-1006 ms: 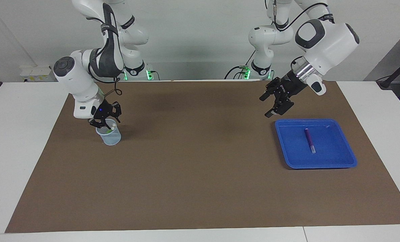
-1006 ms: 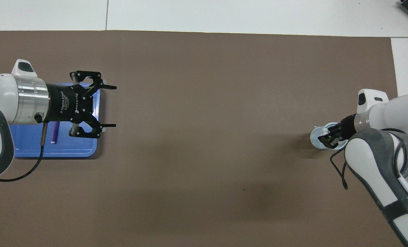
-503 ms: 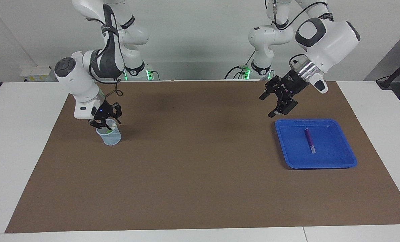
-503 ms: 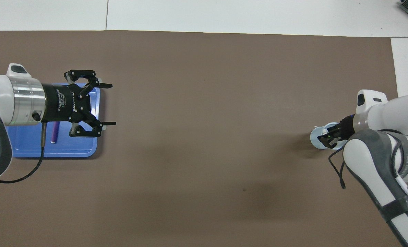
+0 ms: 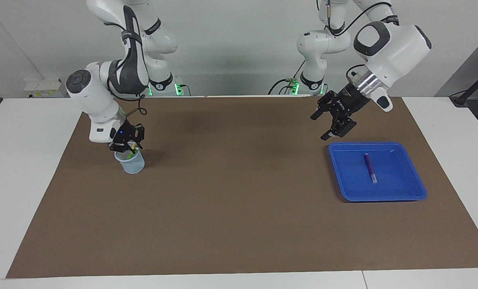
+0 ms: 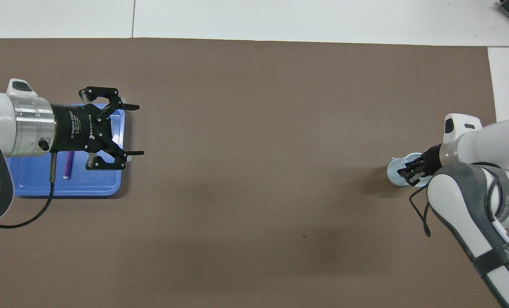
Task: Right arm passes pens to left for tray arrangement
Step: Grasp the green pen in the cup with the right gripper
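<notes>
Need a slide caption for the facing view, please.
Right gripper reaches into the cup while the open left gripper waits above the tray holding a purple pen.

I see two white arms (image 5: 387, 44) with black claws (image 5: 330, 120), black cables, and several tiny green lights (image 5: 121, 130).
</notes>
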Motion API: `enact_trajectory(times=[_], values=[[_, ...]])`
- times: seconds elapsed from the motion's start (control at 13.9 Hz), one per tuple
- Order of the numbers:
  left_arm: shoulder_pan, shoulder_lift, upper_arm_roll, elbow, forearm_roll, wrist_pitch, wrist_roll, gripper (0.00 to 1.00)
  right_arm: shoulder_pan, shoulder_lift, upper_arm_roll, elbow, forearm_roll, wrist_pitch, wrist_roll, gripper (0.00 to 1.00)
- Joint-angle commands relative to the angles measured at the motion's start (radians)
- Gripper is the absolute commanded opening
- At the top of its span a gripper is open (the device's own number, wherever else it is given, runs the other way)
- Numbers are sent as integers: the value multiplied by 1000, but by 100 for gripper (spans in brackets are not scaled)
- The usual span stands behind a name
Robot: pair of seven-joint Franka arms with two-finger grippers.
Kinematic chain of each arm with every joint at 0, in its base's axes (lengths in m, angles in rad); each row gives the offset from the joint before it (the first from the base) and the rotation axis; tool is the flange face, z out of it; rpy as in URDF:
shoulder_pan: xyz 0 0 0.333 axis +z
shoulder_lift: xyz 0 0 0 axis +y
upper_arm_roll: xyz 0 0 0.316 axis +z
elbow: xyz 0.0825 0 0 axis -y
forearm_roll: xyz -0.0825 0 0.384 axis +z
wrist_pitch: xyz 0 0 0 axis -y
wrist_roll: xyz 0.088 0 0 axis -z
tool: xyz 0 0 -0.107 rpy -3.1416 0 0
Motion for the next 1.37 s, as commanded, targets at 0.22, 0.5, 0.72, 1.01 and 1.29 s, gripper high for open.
enact_trajectory(times=[0.22, 0.5, 0.72, 1.01, 1.29], values=[[-9, -38, 6, -38, -17, 16, -7, 93, -3, 0, 4, -8, -2, 17, 4, 38], [-7, -43, 5, -31, -18, 19, -13, 92, -5, 0, 4, -9, -2, 22, -4, 37], [-9, -50, 5, -34, -18, 17, -11, 92, -8, 0, 4, -9, -2, 22, -16, 21], [-7, -52, 5, -36, -18, 19, -13, 92, -13, -1, 4, -9, -2, 8, -29, 0], [-7, -52, 5, -39, -18, 22, -13, 92, -16, 0, 4, -2, -2, 1, -32, 0]])
